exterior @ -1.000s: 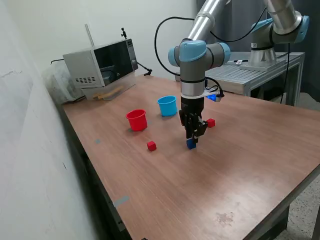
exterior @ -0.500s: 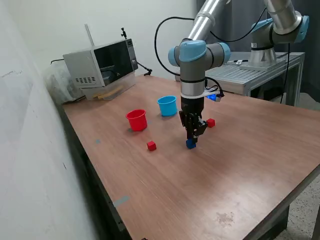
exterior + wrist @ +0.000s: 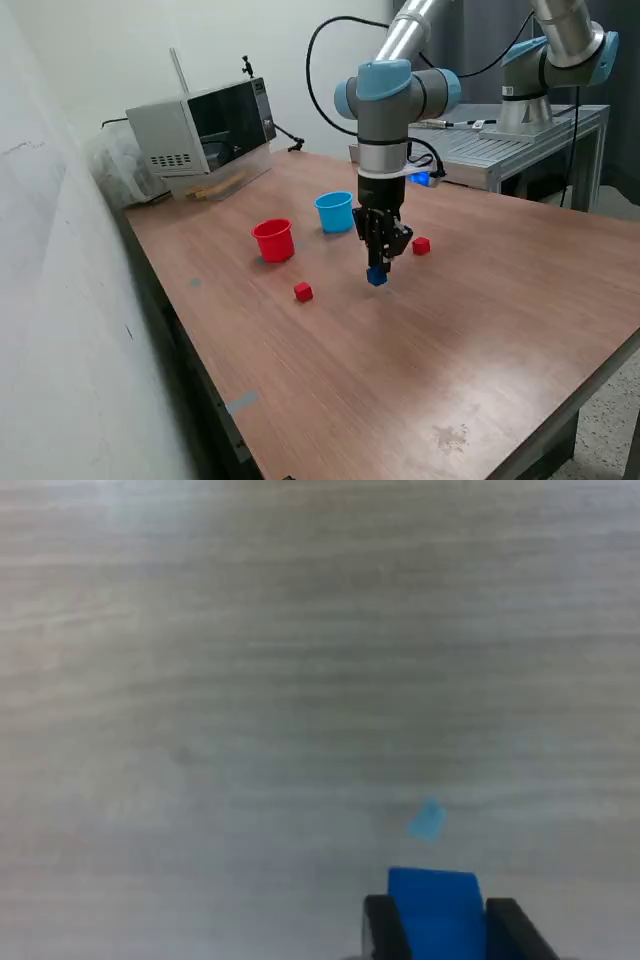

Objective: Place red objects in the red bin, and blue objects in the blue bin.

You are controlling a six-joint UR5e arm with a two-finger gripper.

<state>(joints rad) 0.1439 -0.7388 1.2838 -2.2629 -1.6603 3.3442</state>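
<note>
In the exterior view, the robot arm hangs over a brown wooden table. Its gripper points straight down, and its two fingers are pinched onto a small blue cube. The cube looks lifted a little way off the table. Let us use the blue cup as our marker. The blue cup stands upright on the table, and the held cube is near it, toward the front edge of the table and a bit to the exterior view's right. The red cup stands upright just beside the blue cup, on the exterior view's left of it. One red cube sits on the table in front of the red cup, apart from it. Another red cube sits to the exterior view's right of the blue cup, past the gripper. A grey microwave sits far behind the cups, by the wall. In the wrist view, the blue cube sits snug between two black fingers, one on each side. A small pale blue speck shows on the wood near the cube.
</note>
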